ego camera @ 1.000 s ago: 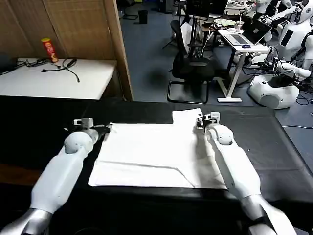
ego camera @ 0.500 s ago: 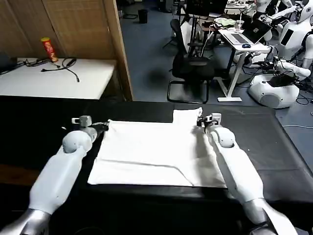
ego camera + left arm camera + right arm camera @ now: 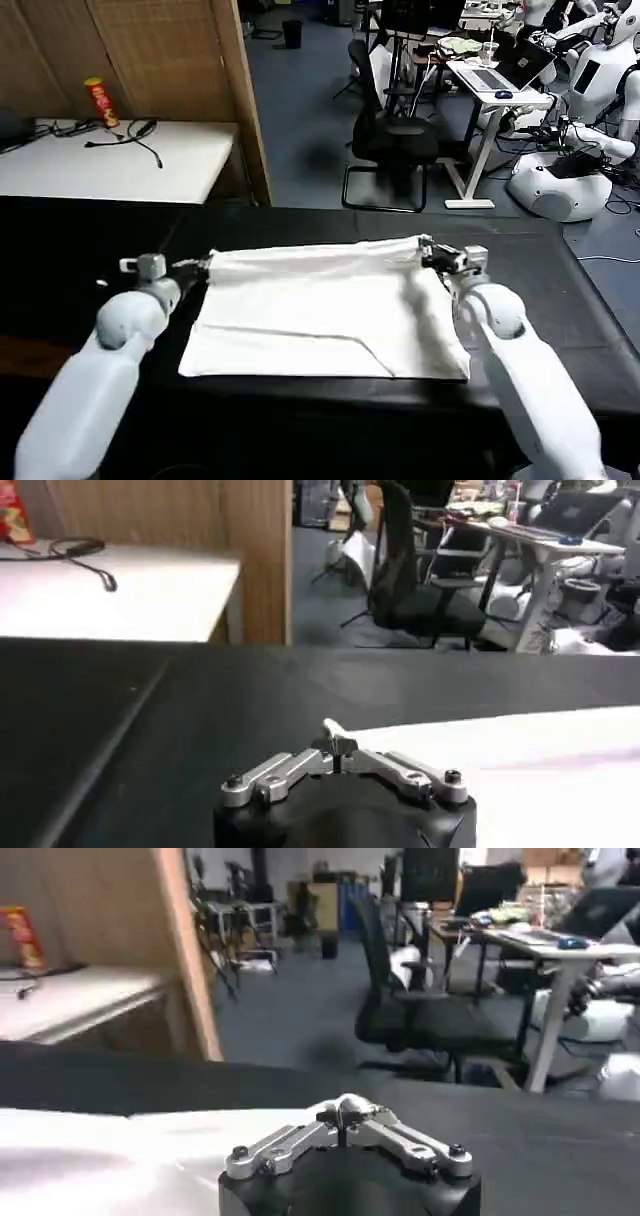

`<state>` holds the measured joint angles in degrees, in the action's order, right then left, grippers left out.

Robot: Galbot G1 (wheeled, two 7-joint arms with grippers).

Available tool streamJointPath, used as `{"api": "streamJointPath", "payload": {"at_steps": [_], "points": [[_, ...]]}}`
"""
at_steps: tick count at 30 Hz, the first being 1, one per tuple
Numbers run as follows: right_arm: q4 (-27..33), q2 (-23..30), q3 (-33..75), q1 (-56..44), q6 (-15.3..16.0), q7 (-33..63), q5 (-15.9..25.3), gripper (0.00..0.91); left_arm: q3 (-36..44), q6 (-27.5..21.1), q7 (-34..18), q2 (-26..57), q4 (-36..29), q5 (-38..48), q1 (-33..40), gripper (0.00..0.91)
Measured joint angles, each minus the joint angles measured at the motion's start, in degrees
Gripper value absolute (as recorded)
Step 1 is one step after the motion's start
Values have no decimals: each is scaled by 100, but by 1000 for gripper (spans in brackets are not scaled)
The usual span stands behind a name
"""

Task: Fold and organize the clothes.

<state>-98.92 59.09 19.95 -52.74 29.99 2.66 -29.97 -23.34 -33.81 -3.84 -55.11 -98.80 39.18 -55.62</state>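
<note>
While the white T-shirt [image 3: 320, 310] lay spread on the black table [image 3: 90, 240], the left hand [image 3: 190, 267] and right hand [image 3: 428, 252] each pinched a far corner shut. A fold looked underway; next, both corners needed carrying toward the near edge together.

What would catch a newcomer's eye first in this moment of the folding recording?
The white T-shirt spread flat on the black table stands out most, plain side up. The left gripper pinches its far left corner and the right gripper pinches its far right corner, so the far edge is pulled into a taut line between them. Behind, a red can stands on a white side table.
</note>
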Motion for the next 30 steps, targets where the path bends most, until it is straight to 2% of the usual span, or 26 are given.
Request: {"api": "streamJointPath", "payload": {"at_steps": [5, 12, 22, 23, 24, 25, 30], "points": [[-728, -245, 130, -649, 512, 250, -6, 0, -225, -70, -129, 181, -527, -73, -619, 0], [-1382, -373, 267, -1393, 1005, 320, 13, 0, -511, -107, -161, 286, -1168, -241, -1407, 0], [-1664, -360, 290, -1844, 1190, 327, 26, 0, -786, -144, -127, 309, -1479, -381, -2141, 0], [-1684, -355, 290, -1863, 1215, 335, 19, 59, -796, -179, -125, 305, -1491, -413, -2194, 527], [-1706, -354, 290, -1884, 1219, 347, 16, 254, -797, -213, -128, 294, -1504, -453, -2230, 878], [-1727, -353, 299, -1908, 1219, 353, 13, 878, -799, -233, -130, 279, -1514, -505, -2267, 878], [-1876, -382, 437, -2053, 1221, 400, -118, 878, -877, -355, -142, 195, -1642, -672, -2452, 878]]}}
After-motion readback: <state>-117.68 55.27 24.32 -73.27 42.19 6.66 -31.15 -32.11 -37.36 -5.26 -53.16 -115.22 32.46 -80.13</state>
